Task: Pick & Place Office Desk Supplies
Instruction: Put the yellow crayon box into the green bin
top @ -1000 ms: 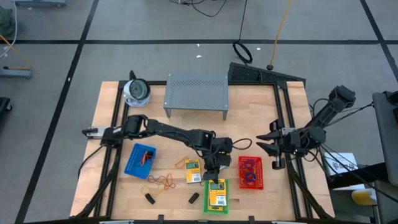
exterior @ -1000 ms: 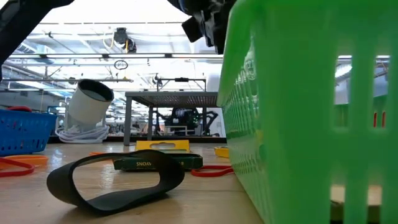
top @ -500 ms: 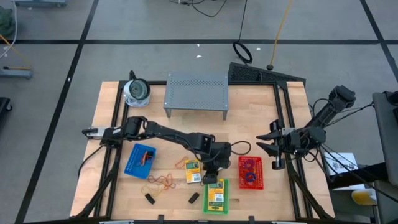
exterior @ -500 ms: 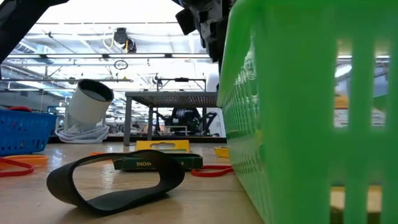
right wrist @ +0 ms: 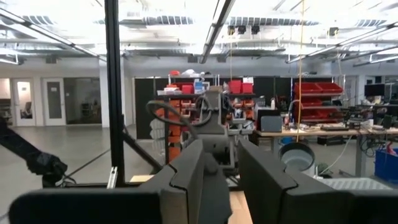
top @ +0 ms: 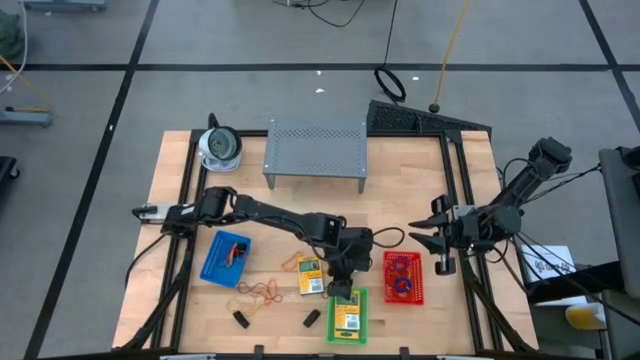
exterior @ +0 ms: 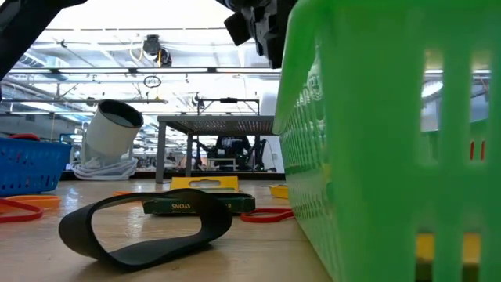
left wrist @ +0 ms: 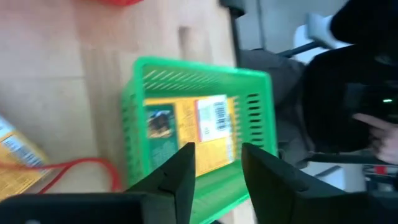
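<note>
A yellow-orange crayon box (left wrist: 186, 124) lies flat inside the green basket (top: 347, 315), label up. My left gripper (top: 343, 283) hangs just above the basket's far end, open, with the box showing through the gap between its fingers (left wrist: 217, 171). A second crayon box (top: 310, 277) lies flat on the table left of the basket. Rubber bands (top: 262, 292) and two black bands (top: 241, 318) lie near the front edge. My right gripper (top: 420, 232) waits open above the table's right side.
A red basket (top: 403, 277) holding rubber bands stands right of the green one, and a blue basket (top: 225, 258) stands at the left. The grey perforated shelf (top: 315, 147) and a round white-grey object (top: 220, 147) stand at the back. A red band (left wrist: 81, 168) lies beside the green basket.
My left gripper has let go of the crayon box without leaving its place over the green basket. In the low view the box has sunk from mid-height behind the basket's slots to the basket's floor.
</note>
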Controlling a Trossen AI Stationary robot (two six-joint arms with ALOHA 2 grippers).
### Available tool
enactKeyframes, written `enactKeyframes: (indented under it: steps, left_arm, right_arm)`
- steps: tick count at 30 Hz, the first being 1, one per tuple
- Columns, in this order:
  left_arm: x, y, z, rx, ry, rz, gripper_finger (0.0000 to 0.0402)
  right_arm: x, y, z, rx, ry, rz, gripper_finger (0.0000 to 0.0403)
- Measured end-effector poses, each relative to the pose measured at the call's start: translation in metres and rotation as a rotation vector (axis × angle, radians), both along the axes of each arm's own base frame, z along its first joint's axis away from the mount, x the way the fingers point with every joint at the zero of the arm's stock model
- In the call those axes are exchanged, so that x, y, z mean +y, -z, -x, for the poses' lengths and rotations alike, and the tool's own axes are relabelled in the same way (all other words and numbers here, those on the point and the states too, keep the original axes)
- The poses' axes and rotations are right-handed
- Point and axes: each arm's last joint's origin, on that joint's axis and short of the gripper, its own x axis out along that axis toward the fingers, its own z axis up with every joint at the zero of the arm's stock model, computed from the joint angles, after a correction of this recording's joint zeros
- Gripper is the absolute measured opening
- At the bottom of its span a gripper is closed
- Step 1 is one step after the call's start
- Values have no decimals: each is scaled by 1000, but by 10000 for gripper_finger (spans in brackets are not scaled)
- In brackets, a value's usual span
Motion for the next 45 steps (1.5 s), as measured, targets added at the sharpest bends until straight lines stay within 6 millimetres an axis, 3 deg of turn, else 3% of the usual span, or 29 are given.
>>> enactKeyframes:
  steps: [8,14,18,22,35,45]
  left_arm:
    - [0,-33,7,-68,-12,6,136]
    - [8,-77,29,-127,-75,-162,127]
    - [14,-86,42,-87,-110,-284,129]
    - [28,-81,48,12,-116,-290,129]
    - [56,-22,64,227,-108,-239,129]
    - [79,9,73,249,-127,-244,129]
  right_arm:
    - [1,3,-1,26,-8,0,89]
    - [2,5,-2,34,-9,5,89]
    - [4,6,-4,42,-11,2,89]
    - [6,8,-5,51,-15,-1,89]
    - [12,17,-12,90,-24,4,89]
    - [12,17,-12,91,-22,12,89]
